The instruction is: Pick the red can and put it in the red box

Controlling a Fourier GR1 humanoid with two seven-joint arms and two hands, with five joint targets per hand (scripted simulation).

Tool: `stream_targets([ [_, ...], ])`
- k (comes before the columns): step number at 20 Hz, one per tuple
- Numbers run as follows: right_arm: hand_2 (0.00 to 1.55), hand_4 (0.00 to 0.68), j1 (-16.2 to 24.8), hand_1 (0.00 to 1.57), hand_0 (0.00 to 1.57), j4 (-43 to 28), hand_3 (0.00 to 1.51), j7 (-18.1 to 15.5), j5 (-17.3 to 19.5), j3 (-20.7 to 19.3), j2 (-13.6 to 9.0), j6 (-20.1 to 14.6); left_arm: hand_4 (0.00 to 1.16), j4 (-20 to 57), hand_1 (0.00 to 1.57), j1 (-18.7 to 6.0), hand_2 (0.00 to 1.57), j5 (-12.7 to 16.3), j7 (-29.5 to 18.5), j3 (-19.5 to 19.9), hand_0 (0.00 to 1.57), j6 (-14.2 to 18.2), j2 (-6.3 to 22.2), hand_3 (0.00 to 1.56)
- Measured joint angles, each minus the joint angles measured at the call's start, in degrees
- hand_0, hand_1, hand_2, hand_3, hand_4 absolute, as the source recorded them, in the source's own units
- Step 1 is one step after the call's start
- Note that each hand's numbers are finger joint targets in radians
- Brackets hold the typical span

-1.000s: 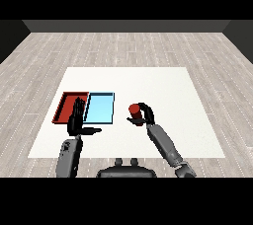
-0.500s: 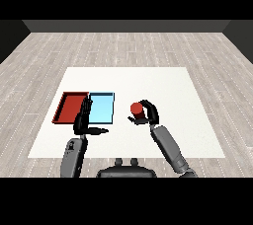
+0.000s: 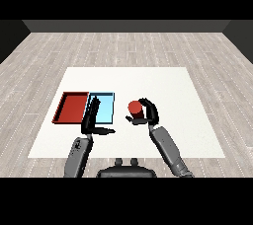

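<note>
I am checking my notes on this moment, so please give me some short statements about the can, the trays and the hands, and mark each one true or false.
1. The right hand curls round the red can. True.
2. The can lies inside the red tray. False: it is to the right of both trays, in the right hand.
3. The red tray is to the left of the blue tray. True.
4. The left hand holds the can. False: it holds nothing, its fingers straight over the blue tray's left edge.
5. The can is blue. False: it is red.
</note>
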Motion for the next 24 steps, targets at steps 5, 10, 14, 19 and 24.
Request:
stream_targets([
  [5, 1.43, 0.646, -4.2, 1.46, 1.46, 4.0, 1.39, -0.8, -1.8, 1.2, 1.4, -2.7, 0.0, 3.4, 0.0, -3.6, 0.0, 1.4, 1.3, -6.2, 0.0, 5.1, -0.1, 0.0],
  [10, 1.44, 0.637, -7.2, 1.46, 1.46, 6.4, 1.39, -1.3, -3.7, 2.5, 1.8, -5.0, 0.0, 8.4, 0.0, -7.2, 0.0, 3.6, 1.3, -8.7, 0.0, 7.3, -0.1, 0.0],
  [14, 1.45, 0.634, -7.3, 1.46, 1.46, 7.6, 1.38, -3.0, -5.2, 5.1, 1.9, -6.7, 0.0, 11.0, 0.0, -7.9, 0.0, 4.1, 1.4, -9.1, 0.0, 7.2, -0.1, 0.0],
  [19, 1.44, 0.631, -8.1, 1.44, 1.44, 7.6, 1.39, -2.9, -5.9, 7.3, 2.0, -8.7, 0.0, 15.2, 0.0, -9.4, 0.0, 6.7, -0.3, -9.9, 0.0, 7.0, -0.1, 0.0],
  [24, 1.43, 0.637, -8.8, 1.44, 1.44, 8.6, 1.38, -3.4, -6.4, 6.8, 2.0, -8.5, 0.0, 20.3, 0.0, -10.9, 0.0, 8.4, -3.4, -12.3, 0.0, 8.6, -0.1, 0.0],
])
